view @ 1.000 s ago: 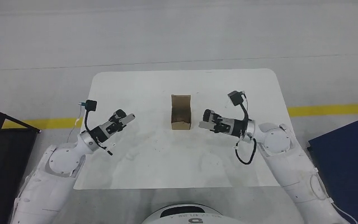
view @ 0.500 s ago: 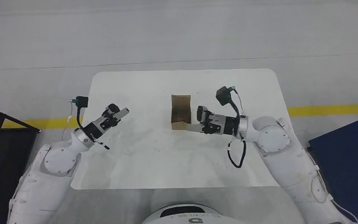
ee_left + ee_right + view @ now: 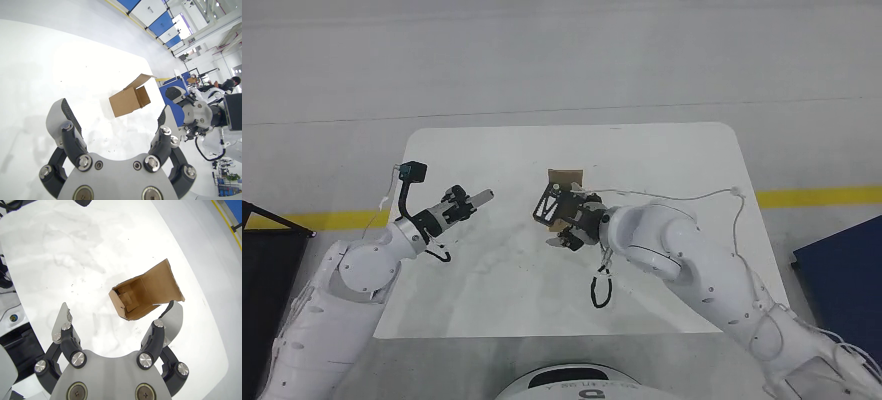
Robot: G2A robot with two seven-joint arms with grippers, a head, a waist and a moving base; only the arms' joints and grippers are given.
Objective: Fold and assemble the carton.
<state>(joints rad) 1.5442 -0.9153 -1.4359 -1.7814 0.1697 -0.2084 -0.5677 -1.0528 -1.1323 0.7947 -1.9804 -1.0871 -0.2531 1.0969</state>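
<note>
The white tabletop [image 3: 682, 180] carries the brown carton [image 3: 140, 296] near its middle, mouth open and one long flap unfolded. The right claw [image 3: 119, 308] hangs just above it, spread wide and empty, one finger close to the flap's edge. The left claw [image 3: 482, 197], also wide open and empty, sits well apart from the carton. With nothing bracing the light carton, a push on the flap could slide or tip it, or crease the flap crookedly.
</note>
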